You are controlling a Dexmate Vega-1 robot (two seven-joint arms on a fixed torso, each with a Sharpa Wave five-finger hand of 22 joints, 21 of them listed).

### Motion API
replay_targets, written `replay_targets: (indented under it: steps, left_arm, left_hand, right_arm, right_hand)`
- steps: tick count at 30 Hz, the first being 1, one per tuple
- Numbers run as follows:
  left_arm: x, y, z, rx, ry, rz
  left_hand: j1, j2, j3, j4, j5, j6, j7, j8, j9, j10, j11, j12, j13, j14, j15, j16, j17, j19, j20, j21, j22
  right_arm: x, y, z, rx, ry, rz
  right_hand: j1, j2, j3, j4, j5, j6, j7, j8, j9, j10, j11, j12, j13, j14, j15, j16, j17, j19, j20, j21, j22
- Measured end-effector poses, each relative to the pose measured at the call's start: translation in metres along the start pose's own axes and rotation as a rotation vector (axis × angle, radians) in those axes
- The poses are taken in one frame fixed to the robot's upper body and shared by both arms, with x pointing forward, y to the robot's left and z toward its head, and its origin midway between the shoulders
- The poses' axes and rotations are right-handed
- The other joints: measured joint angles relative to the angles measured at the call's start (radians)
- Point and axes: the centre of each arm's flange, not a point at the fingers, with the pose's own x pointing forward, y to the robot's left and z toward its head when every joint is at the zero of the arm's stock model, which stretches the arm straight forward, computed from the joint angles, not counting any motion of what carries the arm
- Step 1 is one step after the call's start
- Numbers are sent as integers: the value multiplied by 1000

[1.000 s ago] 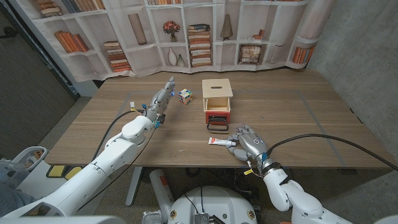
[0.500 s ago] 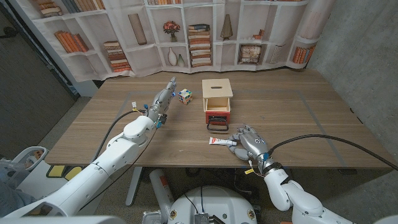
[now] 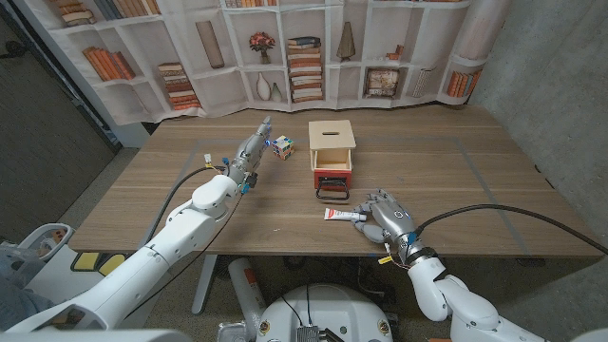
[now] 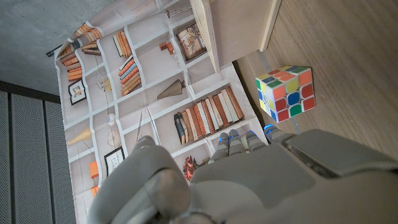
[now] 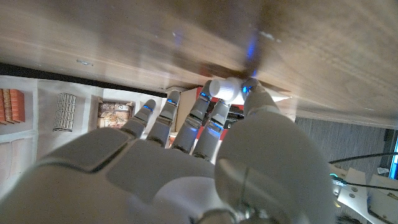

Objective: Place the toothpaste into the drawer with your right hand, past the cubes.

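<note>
Head view: right hand (image 3: 385, 215) pinches the toothpaste (image 3: 339, 216) cap end near the tabletop's front edge; firm the grip, then lift level toward the drawer (image 3: 333, 177). Left hand (image 3: 253, 151) holds nothing, fingers extended beside the cube (image 3: 283, 146).

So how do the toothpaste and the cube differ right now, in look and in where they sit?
The toothpaste is a long white tube with a red end, lying flat; the cube is a blocky puzzle of many coloured squares. The toothpaste lies in front of the drawer box, at the right hand's fingertips; the cube sits left of the box, just beyond the left hand's fingertips. Both rest on the table.
</note>
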Motion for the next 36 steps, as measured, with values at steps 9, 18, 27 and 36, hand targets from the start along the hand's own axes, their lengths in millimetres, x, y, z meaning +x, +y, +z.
replay_targets:
  steps: [9,18,27,36]
  left_arm:
    - [2,1,0,0,0,-4]
    - [5,3,-2,-4,0,-6]
    - [6,4,-1,-4,-2,-11]
    - [6,4,-1,-4,-5,-13]
  left_hand:
    - [0,0,-4,4,0,0,0,0,0,0,0,0,0,0,0,0,0,0,0,0,0]
    - [4,4,-7,1,0,0,0,0,0,0,0,0,0,0,0,0,0,0,0,0,0]
    - [4,4,-7,1,0,0,0,0,0,-4,-4,0,0,0,0,0,0,0,0,0,0]
    - [4,4,-7,2,0,0,0,0,0,-4,-4,0,0,0,0,0,0,0,0,0,0]
  right_arm:
    - [0,-7,-1,-1,4,-14]
    - [1,-14,0,2,11,-27]
    - [0,-21,0,11,18,-37]
    - [-3,-28,-1,17,25,-50]
  right_hand:
    - [5,-5,4,-4,-7,0,0,0,0,0,0,0,0,4,-4,0,0,4,-4,0,0]
    - [5,-6,4,-4,-7,11,0,0,-2,5,-5,0,0,9,2,0,0,4,-3,0,0]
    - [6,-5,4,-4,-7,15,4,0,-5,8,-3,0,0,14,-4,0,0,9,2,0,0]
    - [10,-1,4,-4,-8,21,0,-2,-6,14,-4,-4,0,17,-1,0,0,16,-5,0,0]
